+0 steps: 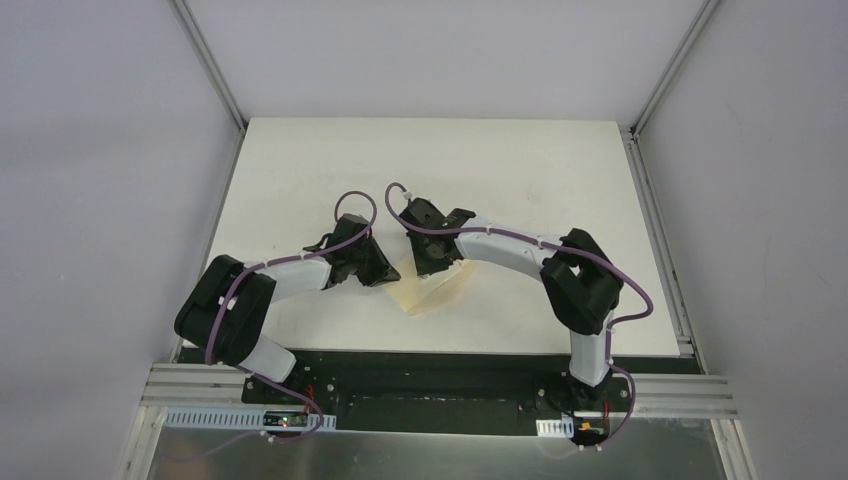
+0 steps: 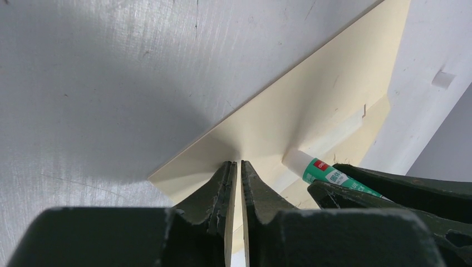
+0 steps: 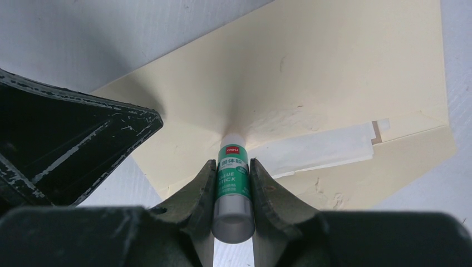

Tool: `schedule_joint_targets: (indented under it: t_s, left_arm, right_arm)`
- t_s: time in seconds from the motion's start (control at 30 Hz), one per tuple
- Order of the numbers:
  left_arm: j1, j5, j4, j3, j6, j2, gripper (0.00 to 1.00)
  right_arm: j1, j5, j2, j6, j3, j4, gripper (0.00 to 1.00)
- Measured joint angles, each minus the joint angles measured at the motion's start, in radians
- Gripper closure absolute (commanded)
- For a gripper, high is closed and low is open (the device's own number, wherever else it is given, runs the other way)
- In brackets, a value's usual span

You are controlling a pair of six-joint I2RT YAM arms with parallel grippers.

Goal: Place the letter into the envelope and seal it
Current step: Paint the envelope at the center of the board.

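Observation:
The yellow-tan envelope [image 1: 432, 291] lies on the white table between the two arms, its flap open [image 3: 311, 72]. My left gripper [image 1: 385, 272] is shut, its tips pressing down on the envelope's body. My right gripper [image 1: 432, 262] is shut on a white-green glue stick [image 3: 233, 178], whose white tip touches the envelope's body by the mouth. The stick also shows in the left wrist view [image 2: 328, 173]. A paler strip [image 3: 317, 147] lies along the envelope's mouth. I cannot tell whether it is the letter's edge. Otherwise the letter is hidden.
The table [image 1: 520, 170] is bounded by metal rails at left [image 1: 215, 80] and right [image 1: 655, 200] and by grey walls. The arm bases stand on a black strip [image 1: 430, 375] at the near edge. The left gripper's body [image 3: 72, 144] sits close beside the right fingers.

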State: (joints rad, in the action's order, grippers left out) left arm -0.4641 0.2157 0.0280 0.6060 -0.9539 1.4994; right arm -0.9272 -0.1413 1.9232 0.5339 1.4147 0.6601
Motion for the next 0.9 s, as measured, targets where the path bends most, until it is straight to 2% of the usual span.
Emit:
schedule_joint_targets:
  t_s: [0.9]
  left_arm:
    - [0.001, 0.001, 0.000, 0.001, 0.028, 0.000, 0.88]
  right_arm:
    - [0.080, -0.008, -0.002, 0.004, 0.006, 0.040, 1.00]
